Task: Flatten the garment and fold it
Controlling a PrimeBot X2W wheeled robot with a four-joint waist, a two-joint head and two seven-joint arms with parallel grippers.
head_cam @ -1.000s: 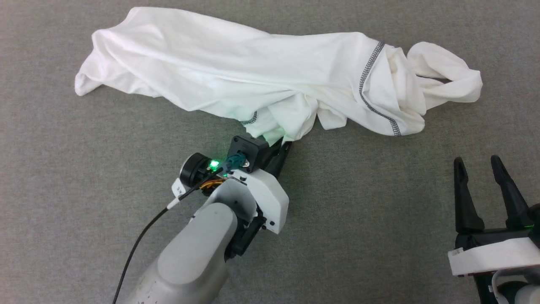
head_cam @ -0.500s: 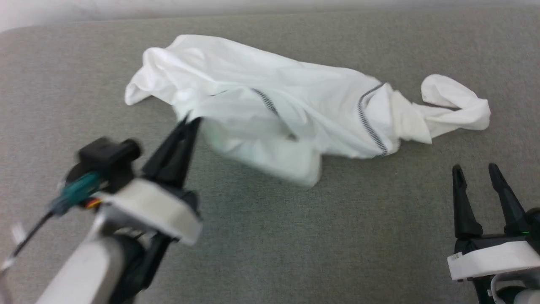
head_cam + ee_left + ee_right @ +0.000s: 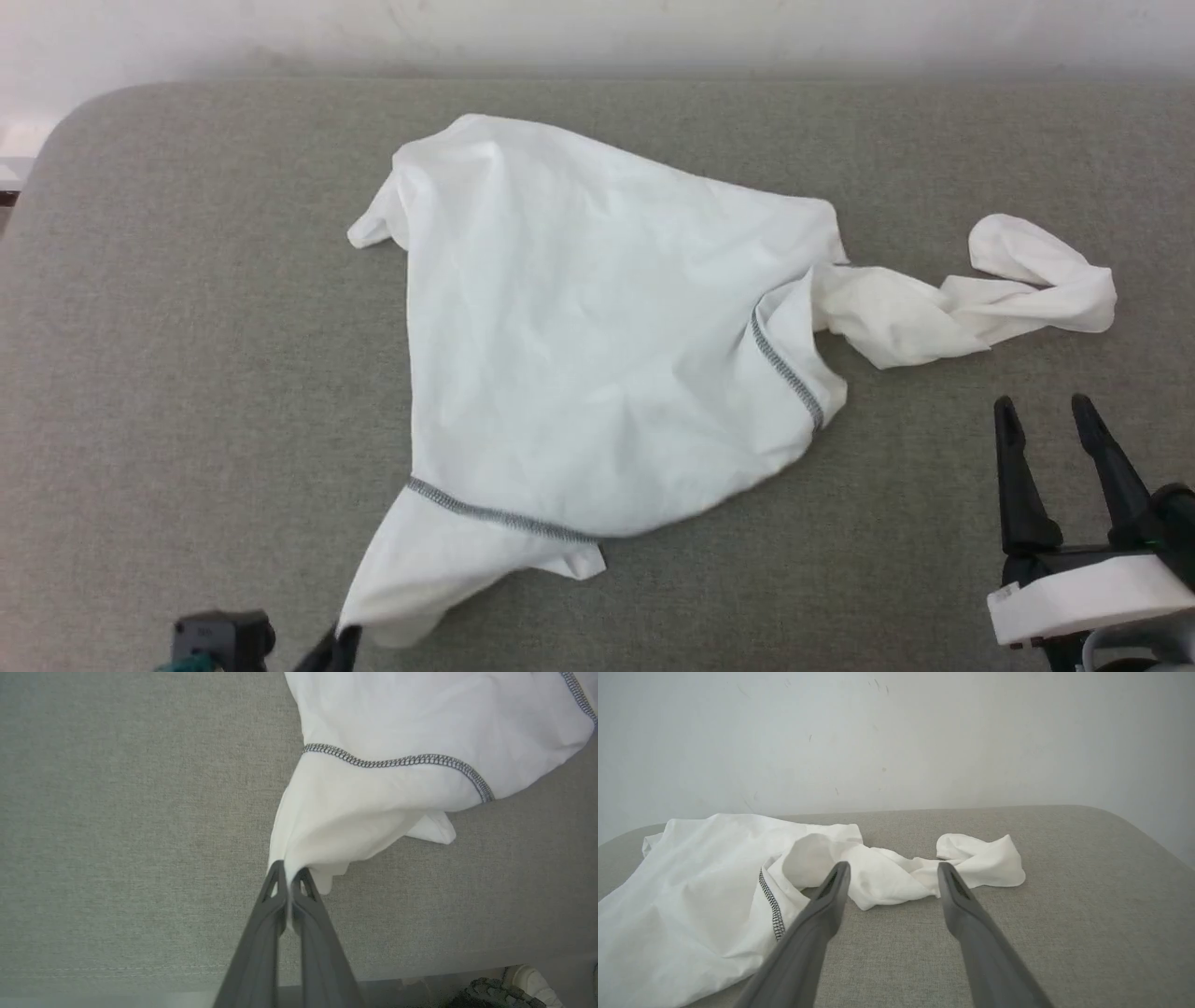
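The garment point(image 3: 579, 336) is a white T-shirt with dark grey zigzag seams, spread part-way over the grey surface. One end trails toward the lower left, and a twisted part point(image 3: 1018, 280) runs off to the right. My left gripper point(image 3: 289, 873) is shut on the garment's point(image 3: 397, 728) near corner, pinching a fold of white cloth; its dark fingertips point(image 3: 338, 646) peek in at the head view's bottom edge. My right gripper point(image 3: 1044, 413) stands open at the lower right, apart from the cloth. In the right wrist view, the twisted part point(image 3: 924, 868) lies just beyond its spread fingers point(image 3: 829, 891).
The grey padded surface point(image 3: 187, 327) has a rounded far-left corner, and a pale wall point(image 3: 597, 33) runs behind it. Its near edge point(image 3: 140, 975) shows in the left wrist view, with the floor beyond. Bare grey fabric lies left of the garment and in front of it.
My left gripper has pulled the garment's corner back toward me and to the left, spreading the bunched cloth into a wider sheet. The head view has tilted up. The right gripper has moved only a little.
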